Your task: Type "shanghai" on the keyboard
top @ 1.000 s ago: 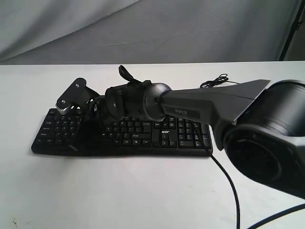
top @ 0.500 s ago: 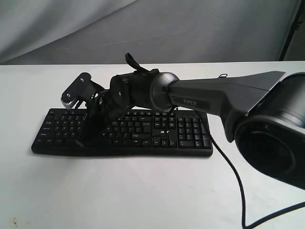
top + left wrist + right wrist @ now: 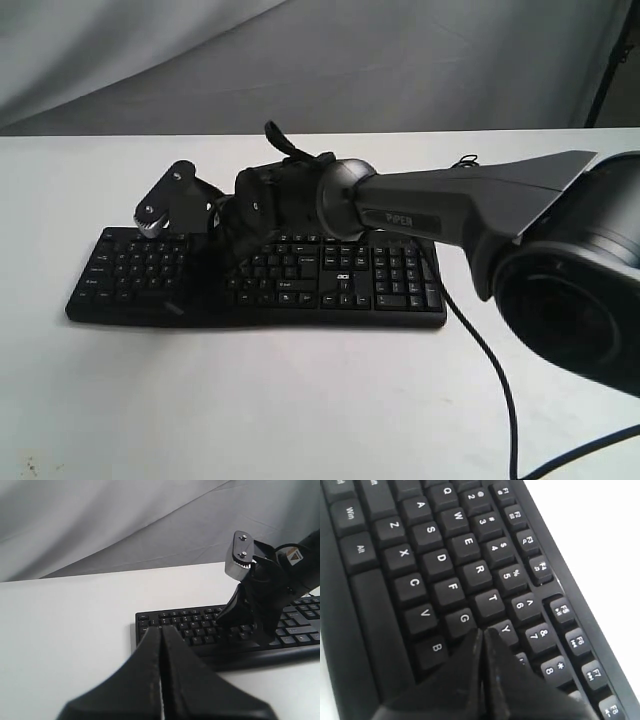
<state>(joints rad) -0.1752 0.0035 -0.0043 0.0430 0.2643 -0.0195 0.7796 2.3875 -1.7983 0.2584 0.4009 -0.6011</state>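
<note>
The right tool point(image 3: 482, 632) has its two fingers pressed together, with no gap between them and nothing held. In the right wrist view its tip stands over the letter keys of the keyboard point(image 3: 340, 285), just beside G and Y. Whether the tip touches a key, I cannot tell. In the exterior view the right arm point(image 3: 440, 210) reaches from the right side across the middle, so this tool is above the left half of the keyboard.

The left tool point(image 3: 161, 629) is also narrow, its fingers closed on each other and empty. It hangs over the bare white counter point(image 3: 300, 400), near the end of the keyboard where the Esc key is, and apart from it.

The keyboard lies flat on the counter, its long side across the exterior view, with the number pad at the right end. A thin black cable point(image 3: 480, 370) crosses this right end and runs over the counter toward the near edge. Behind the counter hangs a grey cloth point(image 3: 350, 60).
</note>
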